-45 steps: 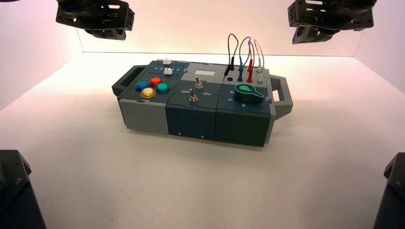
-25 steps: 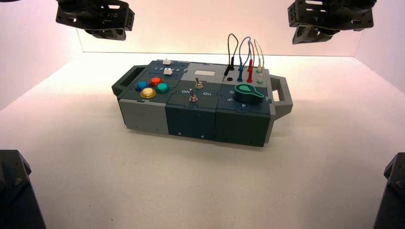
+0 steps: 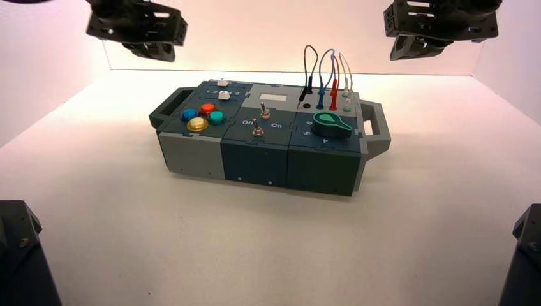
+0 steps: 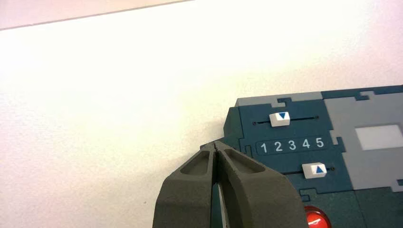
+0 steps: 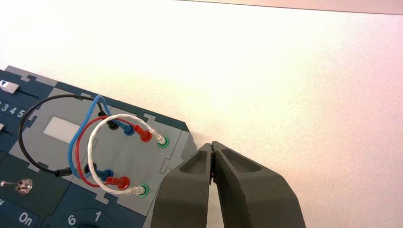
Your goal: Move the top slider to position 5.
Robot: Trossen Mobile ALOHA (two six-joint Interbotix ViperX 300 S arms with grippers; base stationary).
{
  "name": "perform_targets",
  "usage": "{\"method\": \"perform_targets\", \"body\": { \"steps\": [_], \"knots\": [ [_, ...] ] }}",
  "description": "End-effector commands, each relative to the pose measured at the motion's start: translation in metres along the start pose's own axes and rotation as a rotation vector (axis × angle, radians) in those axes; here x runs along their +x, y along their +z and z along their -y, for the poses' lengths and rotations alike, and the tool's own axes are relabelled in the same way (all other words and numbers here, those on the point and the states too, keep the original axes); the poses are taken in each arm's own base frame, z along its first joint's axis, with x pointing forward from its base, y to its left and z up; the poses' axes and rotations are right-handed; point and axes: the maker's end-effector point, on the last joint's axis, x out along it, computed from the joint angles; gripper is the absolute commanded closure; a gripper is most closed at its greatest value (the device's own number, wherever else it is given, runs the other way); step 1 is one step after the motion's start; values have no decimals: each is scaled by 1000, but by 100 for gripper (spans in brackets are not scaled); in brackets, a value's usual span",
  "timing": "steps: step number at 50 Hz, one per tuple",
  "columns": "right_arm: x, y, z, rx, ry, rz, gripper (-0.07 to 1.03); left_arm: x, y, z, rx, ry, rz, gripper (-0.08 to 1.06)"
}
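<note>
top slider (image 4: 279, 118) sits at the far left corner of the box (image 3: 191, 153), its white knob about above numeral 2, well short of position 5 (image 4: 320, 142); left gripper (image 4: 216, 151) hangs beside that corner, fingers pressed together; risk: it could catch the twin knob (image 4: 314, 170) or overshoot; track ends look faint; right gripper (image 5: 212, 153), fingers together, waits by the wires (image 5: 90, 142).

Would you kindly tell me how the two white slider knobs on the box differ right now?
The top slider sits above numeral 2 and its blue triangle points down toward the numbers. The lower slider sits near 5, its triangle pointing up. Both are small white squarish knobs in dark tracks.
</note>
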Motion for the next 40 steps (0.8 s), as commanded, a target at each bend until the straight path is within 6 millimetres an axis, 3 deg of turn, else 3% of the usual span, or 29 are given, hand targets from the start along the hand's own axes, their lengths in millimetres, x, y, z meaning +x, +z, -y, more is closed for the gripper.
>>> {"method": "perform_targets", "body": {
  "steps": [1, 18, 32, 40],
  "knots": [
    [-1, 15, -3, -6, 7, 35, 99, 6, 17, 7, 13, -14, 25, 100],
    [0, 13, -3, -6, 6, 30, 99, 34, 31, 29, 52, -52, 1, 100],
    [1, 12, -3, -4, 6, 26, 99, 59, 26, 54, 98, -99, -80, 101],
    [1, 13, -3, -8, 6, 26, 99, 68, 24, 57, 104, -105, -106, 100]
  ]
}}
